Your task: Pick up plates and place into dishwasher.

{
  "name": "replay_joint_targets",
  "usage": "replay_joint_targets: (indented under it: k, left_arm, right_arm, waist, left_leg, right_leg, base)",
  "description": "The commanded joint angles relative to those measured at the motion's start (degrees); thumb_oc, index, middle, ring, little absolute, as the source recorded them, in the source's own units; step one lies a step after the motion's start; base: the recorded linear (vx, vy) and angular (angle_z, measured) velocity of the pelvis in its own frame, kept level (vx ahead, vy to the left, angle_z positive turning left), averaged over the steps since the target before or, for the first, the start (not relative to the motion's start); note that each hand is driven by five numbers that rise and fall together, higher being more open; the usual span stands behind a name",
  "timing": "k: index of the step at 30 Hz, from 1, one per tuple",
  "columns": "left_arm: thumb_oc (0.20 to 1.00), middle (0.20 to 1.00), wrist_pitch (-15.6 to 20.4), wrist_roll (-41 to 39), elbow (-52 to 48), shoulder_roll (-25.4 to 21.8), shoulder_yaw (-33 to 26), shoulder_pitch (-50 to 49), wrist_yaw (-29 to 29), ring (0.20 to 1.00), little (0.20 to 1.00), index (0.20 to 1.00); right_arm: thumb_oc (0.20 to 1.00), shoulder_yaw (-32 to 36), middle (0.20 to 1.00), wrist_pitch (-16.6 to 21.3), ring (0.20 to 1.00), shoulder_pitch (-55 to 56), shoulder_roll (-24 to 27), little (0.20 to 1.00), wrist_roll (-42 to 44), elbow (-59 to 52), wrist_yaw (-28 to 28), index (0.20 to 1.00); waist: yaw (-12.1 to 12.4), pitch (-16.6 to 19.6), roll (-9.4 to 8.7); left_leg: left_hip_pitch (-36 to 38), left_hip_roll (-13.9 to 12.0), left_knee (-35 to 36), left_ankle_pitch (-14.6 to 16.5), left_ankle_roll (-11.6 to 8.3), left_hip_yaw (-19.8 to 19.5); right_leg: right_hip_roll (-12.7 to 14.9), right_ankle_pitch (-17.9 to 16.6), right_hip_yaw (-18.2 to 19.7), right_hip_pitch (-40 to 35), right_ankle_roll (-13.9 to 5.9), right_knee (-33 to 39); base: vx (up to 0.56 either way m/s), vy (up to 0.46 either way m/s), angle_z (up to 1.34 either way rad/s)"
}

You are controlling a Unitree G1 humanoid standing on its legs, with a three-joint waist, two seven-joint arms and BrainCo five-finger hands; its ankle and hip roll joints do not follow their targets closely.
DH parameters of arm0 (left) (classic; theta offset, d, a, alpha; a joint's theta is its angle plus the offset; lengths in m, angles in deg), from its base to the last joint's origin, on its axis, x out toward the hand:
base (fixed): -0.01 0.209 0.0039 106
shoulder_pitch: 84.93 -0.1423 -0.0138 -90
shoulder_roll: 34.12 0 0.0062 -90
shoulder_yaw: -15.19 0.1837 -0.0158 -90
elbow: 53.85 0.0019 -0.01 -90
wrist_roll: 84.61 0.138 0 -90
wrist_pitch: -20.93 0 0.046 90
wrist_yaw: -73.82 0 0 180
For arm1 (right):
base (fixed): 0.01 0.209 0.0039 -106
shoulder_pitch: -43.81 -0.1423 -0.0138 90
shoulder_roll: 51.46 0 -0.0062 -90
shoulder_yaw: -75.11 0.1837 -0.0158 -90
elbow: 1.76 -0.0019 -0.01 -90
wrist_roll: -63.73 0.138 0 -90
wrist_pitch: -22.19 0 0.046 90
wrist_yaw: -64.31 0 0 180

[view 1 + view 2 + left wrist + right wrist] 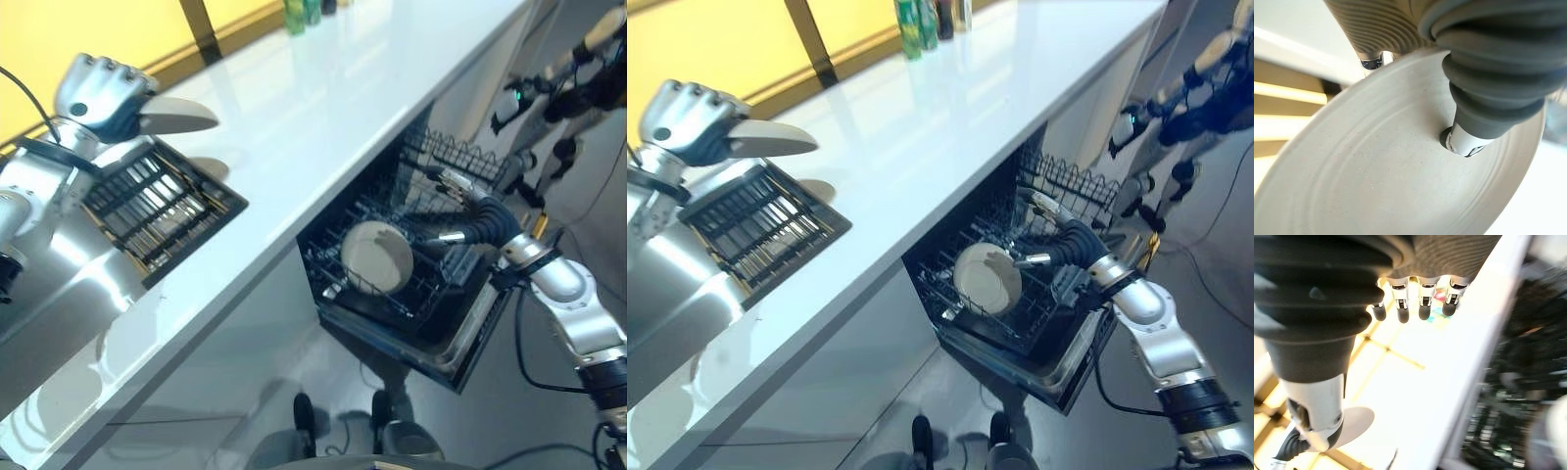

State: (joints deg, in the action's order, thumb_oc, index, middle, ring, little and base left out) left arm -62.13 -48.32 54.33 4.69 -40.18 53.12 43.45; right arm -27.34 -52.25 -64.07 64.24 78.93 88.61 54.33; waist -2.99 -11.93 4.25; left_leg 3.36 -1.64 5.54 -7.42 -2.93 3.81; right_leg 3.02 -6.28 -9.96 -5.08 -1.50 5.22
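One plate (377, 257) already standing in the dishwasher rack (392, 284), below the counter (323, 108). A second plate (176, 116) pinched between thumb and fingers of the left hand (98, 93), held above the black drying rack (162, 211), well apart from the dishwasher. Right hand (1058, 240) over the rack, fingers relaxed and holding nothing. Partway done by the look of it: carrying and slotting the held plate left.

Your robot's arms are silver-grey, smooth and rounded. The left hand (98, 93) has silver knuckles over a dark ribbed cover. The right hand (1058, 240) wears the same dark ribbed cover at wrist and thumb, with silver, dark-tipped fingers (1422, 301).
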Motion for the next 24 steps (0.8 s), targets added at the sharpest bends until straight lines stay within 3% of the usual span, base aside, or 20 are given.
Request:
replay_joint_targets:
  k: [1, 4, 11, 17, 24]
  left_arm:
    - [0.200, 0.200, 2.7, -2.9, -2.4, 2.8, -5.9, 0.9, -6.2, 0.200, 0.200, 0.200]
    - [0.200, 0.200, 7.3, -6.2, -6.3, 8.5, -8.5, -1.5, -5.9, 0.200, 0.200, 0.200]
    - [0.200, 0.200, 13.4, -13.2, -13.4, 19.3, -8.7, -2.2, 3.5, 0.200, 0.200, 0.200]
    - [0.200, 0.200, 14.8, -19.2, -15.8, 23.2, -6.6, -1.9, 11.8, 0.200, 0.200, 0.200]
    - [0.200, 0.200, 15.4, -23.4, -16.7, 24.3, -5.3, -3.1, 17.4, 0.200, 0.200, 0.200]
  right_arm:
    - [1.000, -2.2, 1.000, 3.4, 1.000, -7.6, -1.4, 1.000, -0.4, -1.4, 3.9, 1.000]
    - [1.000, -4.8, 1.000, 2.9, 1.000, -11.7, -3.3, 1.000, -2.1, -0.2, 5.6, 1.000]
    - [1.000, -8.9, 1.000, 0.6, 1.000, -19.9, -6.9, 1.000, -3.1, 2.8, 7.8, 1.000]
    - [1.000, -10.5, 1.000, -0.6, 1.000, -23.7, -7.8, 1.000, -7.9, 6.4, 12.6, 1.000]
    - [1.000, -10.0, 1.000, -1.0, 1.000, -25.0, -7.6, 1.000, -10.6, 8.2, 17.5, 1.000]
  waist:
    - [2.3, 3.3, -1.40]
    - [3.6, 4.1, -2.27]
    - [5.2, 5.3, -3.82]
    - [5.9, 5.8, -4.31]
    - [6.1, 5.8, -4.40]
  left_leg:
    - [1.9, 4.4, -0.6, 9.5, 1.73, -0.6]
    - [2.7, 4.3, -0.7, 9.9, 1.80, -1.3]
    - [4.0, 4.3, -1.0, 10.6, 1.97, -2.8]
    - [4.7, 4.3, -1.1, 10.9, 2.11, -3.3]
    - [5.0, 4.3, -1.1, 11.0, 2.40, -3.5]
  right_leg:
    - [1.7, 6.9, -1.5, -0.1, -4.40, -2.7]
    - [1.6, 7.5, -2.3, -1.2, -4.05, -2.8]
    - [1.4, 8.1, -2.9, -2.9, -3.52, -2.7]
    - [1.3, 8.1, -3.1, -3.9, -3.42, -2.3]
    - [1.1, 7.9, -2.8, -4.3, -3.29, -1.9]
  base:
    - [0.01, -0.097, 0.14]
    - [0.01, -0.111, 0.14]
    - [0.02, -0.086, 0.11]
    - [0.04, -0.053, 0.05]
    - [0.03, -0.016, 0.02]
